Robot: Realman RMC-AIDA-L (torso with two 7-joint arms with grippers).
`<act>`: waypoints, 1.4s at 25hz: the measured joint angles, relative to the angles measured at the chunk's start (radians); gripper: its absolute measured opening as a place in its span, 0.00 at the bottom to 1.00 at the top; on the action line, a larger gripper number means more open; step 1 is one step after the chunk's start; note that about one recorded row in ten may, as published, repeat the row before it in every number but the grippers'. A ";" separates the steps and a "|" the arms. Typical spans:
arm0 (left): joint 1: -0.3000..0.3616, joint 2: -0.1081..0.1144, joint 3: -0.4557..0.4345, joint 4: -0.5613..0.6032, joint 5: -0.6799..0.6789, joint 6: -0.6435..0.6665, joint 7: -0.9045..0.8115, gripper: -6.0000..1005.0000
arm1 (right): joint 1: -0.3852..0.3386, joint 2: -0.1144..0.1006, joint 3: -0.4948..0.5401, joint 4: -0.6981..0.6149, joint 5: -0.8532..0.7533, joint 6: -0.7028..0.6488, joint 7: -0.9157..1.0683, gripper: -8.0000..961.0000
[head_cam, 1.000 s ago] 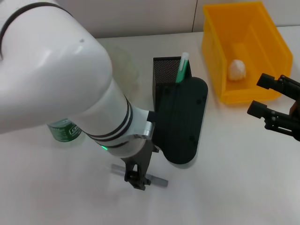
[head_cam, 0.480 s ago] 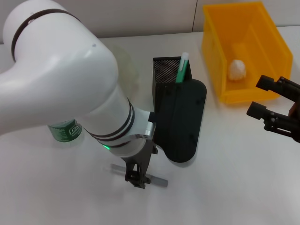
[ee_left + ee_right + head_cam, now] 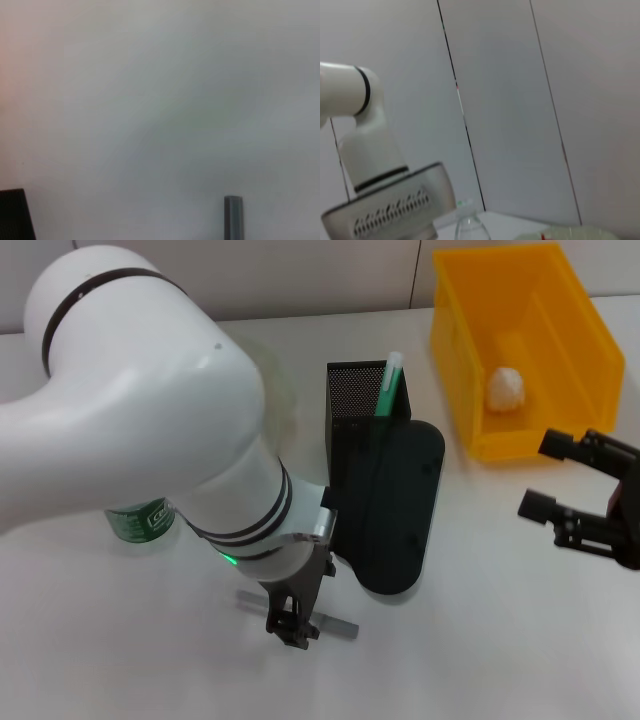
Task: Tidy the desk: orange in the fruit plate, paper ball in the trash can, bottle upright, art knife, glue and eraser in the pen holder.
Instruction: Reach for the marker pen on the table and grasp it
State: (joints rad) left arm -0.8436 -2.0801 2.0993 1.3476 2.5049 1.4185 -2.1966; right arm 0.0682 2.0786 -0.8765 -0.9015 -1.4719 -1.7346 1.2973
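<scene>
We see the paper ball (image 3: 507, 387) inside the trash can (image 3: 470, 350), a green stick (image 3: 388, 385) in the pen holder (image 3: 352, 400). Our left gripper (image 3: 291, 625) is open just above a grey stick (image 3: 338, 626) on the desk (image 3: 480, 620); our right gripper (image 3: 552, 476) hangs apart.

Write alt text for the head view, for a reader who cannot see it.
The left pincer is just above a grey stick lying on the white desk, in front of the black mesh pen holder holding a green stick. The right pincer hangs open near the yellow trash can, which holds the paper ball.
</scene>
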 joint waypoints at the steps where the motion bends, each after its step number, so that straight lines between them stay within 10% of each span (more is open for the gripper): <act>1: -0.002 0.000 -0.004 0.000 0.000 0.000 -0.003 0.65 | 0.001 0.000 0.022 -0.012 -0.048 -0.012 0.000 0.85; 12: -0.013 -0.002 -0.011 -0.001 -0.032 0.008 0.001 0.65 | -0.017 0.000 0.198 -0.120 -0.246 -0.178 0.054 0.85; 35: -0.052 -0.001 0.008 -0.069 -0.040 -0.036 0.002 0.63 | -0.021 0.004 0.211 -0.107 -0.291 -0.189 0.079 0.85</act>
State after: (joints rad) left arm -0.8958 -2.0815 2.1077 1.2789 2.4650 1.3823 -2.1951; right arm 0.0467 2.0828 -0.6657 -1.0085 -1.7626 -1.9237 1.3768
